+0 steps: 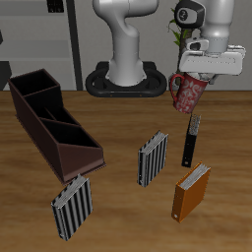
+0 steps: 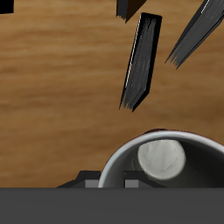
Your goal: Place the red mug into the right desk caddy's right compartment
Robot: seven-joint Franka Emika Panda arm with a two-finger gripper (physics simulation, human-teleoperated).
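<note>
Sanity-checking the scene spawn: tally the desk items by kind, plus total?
Mugs: 1, the red mug, held off the table by the end effector
Desk caddies: 1, dark brown
Books: 4, two striped grey-white, one black, one orange
Total: 6

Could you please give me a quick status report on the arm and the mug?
Gripper jaws shut on the red mug, held in the air. Right desk caddy across the table, right compartment unfilled. Standing books between.
</note>
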